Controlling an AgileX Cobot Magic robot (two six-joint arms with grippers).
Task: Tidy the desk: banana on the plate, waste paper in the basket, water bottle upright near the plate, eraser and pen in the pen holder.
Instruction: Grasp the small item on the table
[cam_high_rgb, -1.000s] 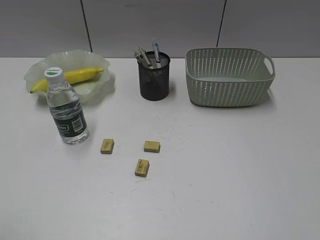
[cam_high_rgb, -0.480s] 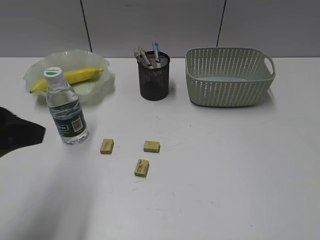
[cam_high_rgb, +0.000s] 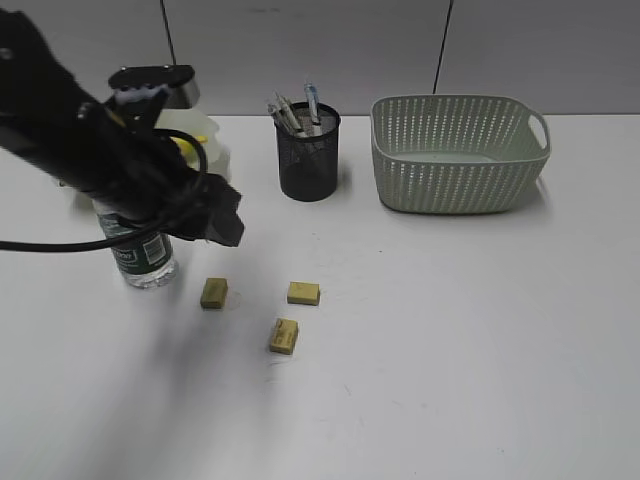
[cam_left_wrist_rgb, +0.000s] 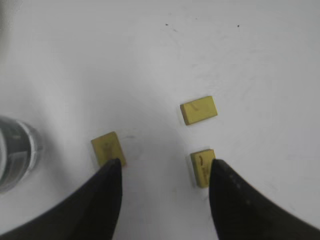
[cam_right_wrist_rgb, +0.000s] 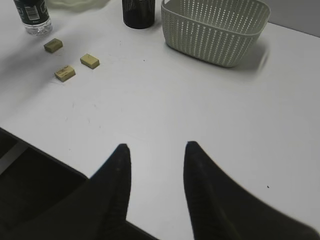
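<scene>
- The left gripper (cam_left_wrist_rgb: 162, 172) hangs over the desk (cam_high_rgb: 450, 340) with its jaws spread wide and nothing between them, above three yellow erasers (cam_left_wrist_rgb: 198, 110).
- The right gripper (cam_right_wrist_rgb: 155, 150) holds nothing, its jaws parted over bare tabletop near the desk's front edge.
- The water bottle (cam_high_rgb: 145, 258) stands upright behind the left arm (cam_high_rgb: 100, 150).
- The pen holder (cam_high_rgb: 308, 152) holds pens (cam_high_rgb: 312, 102) and stands left of the basket (cam_high_rgb: 455, 155).

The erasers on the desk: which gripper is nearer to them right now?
Left. The left gripper hovers open well above the three erasers, its fingers framing them. The right gripper sits far back at the desk's near edge, open and empty.
</scene>
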